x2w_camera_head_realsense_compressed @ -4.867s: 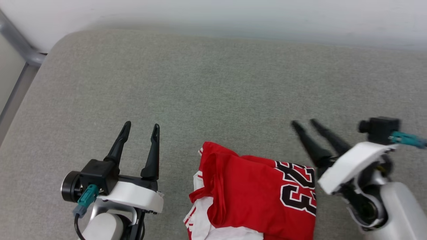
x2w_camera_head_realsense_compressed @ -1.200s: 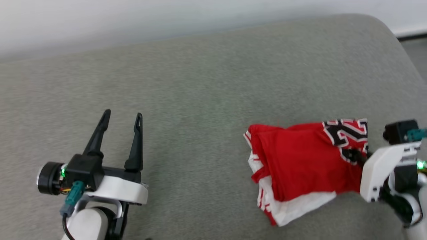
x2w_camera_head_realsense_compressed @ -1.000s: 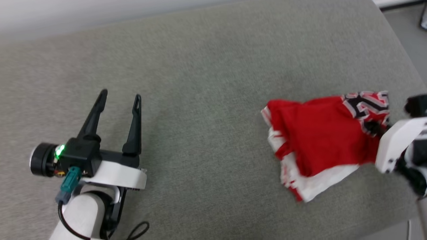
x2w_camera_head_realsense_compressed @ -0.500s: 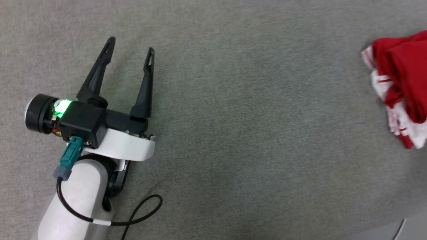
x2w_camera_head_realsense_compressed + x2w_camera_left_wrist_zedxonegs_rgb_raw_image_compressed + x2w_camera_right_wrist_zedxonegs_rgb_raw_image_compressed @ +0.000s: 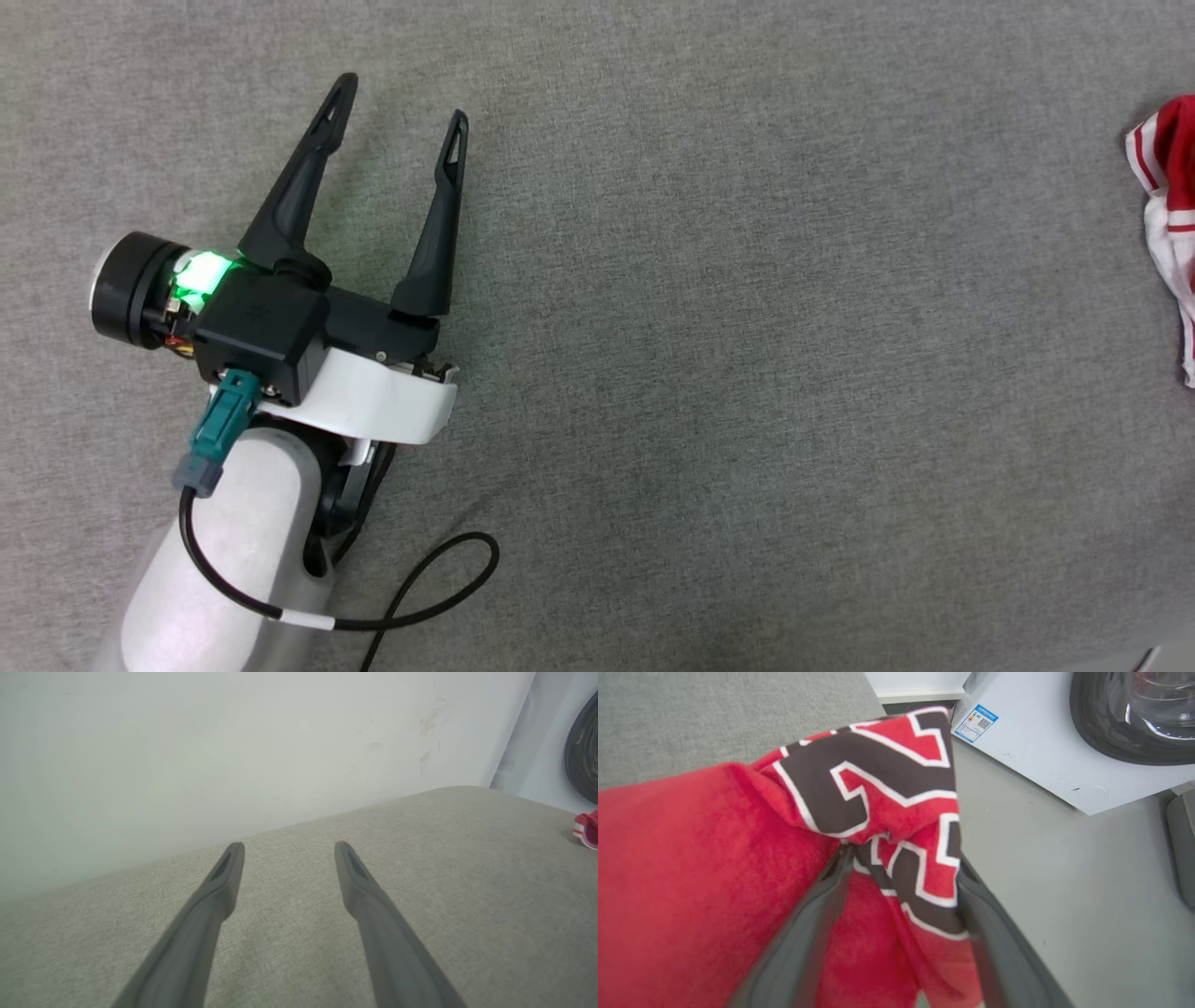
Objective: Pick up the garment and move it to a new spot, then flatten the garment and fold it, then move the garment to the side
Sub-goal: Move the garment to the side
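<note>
**Item 1. Left end effector.** Upper left of the head view. Its two dark fingers are spread wide with nothing between them. It is poised over bare grey upholstery. A green light glows on the wrist block, a teal connector sits below it, and a black cable loops off the pale forearm at lower left. In the left wrist view the fingertips point toward the far edge of the upholstery, where a pale wall rises.

**Item 2. Right end effector.** Lower centre of the right wrist view. The fingers stand apart, not pinched together. A fold of cloth lies between them and drapes over their tips.

**Item 3. Garment.** Red jersey cloth with black, white-edged numerals.
- Right wrist view: fills the left and centre of the frame, bunched at the right end effector.
- Head view: a red-and-white striped edge shows at the far right margin, upper half, lying on the upholstery well apart from the left end effector.
- Left wrist view: a small red-and-white corner at the right edge.

**Item 4. Surroundings, right wrist view.**
- Upper right: a white appliance with a dark round door and a small printed label.
- Right side: grey floor.
</note>
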Available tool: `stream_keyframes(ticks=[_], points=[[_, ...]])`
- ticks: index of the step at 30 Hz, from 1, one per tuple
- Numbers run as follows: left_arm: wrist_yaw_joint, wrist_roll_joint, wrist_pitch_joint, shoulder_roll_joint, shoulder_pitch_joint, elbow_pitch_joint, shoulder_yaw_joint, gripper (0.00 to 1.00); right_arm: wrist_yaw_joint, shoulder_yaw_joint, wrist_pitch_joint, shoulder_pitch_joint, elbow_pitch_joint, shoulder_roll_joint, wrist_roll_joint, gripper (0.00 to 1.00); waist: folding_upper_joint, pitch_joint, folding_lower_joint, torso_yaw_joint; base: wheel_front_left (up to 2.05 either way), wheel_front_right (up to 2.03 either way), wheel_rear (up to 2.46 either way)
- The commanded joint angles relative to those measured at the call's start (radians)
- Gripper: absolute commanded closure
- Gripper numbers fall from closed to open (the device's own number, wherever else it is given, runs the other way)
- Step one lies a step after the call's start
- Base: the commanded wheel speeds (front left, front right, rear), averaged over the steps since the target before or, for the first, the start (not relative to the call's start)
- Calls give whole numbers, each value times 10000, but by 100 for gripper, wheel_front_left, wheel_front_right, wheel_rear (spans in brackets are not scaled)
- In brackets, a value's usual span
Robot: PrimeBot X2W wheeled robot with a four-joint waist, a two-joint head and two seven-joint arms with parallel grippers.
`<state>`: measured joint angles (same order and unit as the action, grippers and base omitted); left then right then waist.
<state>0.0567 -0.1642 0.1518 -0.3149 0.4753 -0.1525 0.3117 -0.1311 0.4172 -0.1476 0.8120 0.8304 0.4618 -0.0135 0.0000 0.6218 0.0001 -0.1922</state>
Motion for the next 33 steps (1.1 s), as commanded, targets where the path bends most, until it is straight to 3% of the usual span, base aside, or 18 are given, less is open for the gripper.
stream_keyframes(ticks=[1,10,16,27,33], points=[[48,-54,47,-25,-68,77,-27,0,8,182,319,15,13,-57,-251,0,0,-108,-1,-21,0,0,0],[228,-350,383,307,-495,485,40,0,10,1055,1847,-650,-638,-513,-1202,0,0,-935,-1,225,0,0,0],[440,-705,751,607,-1260,1049,-54,0,11,1164,2362,-1852,-1611,-1209,-1204,0,0,-2032,-1,662,0,0,0],[755,-1119,1043,872,-2558,1646,-249,0,10,701,2126,-5226,-4699,-3247,-431,0,0,-3623,-1,1631,0,0,0],[821,-1227,1075,916,-2919,1840,-336,0,10,-152,2026,-6699,-6507,-3895,208,0,0,-4166,-1,2279,0,0,0]])
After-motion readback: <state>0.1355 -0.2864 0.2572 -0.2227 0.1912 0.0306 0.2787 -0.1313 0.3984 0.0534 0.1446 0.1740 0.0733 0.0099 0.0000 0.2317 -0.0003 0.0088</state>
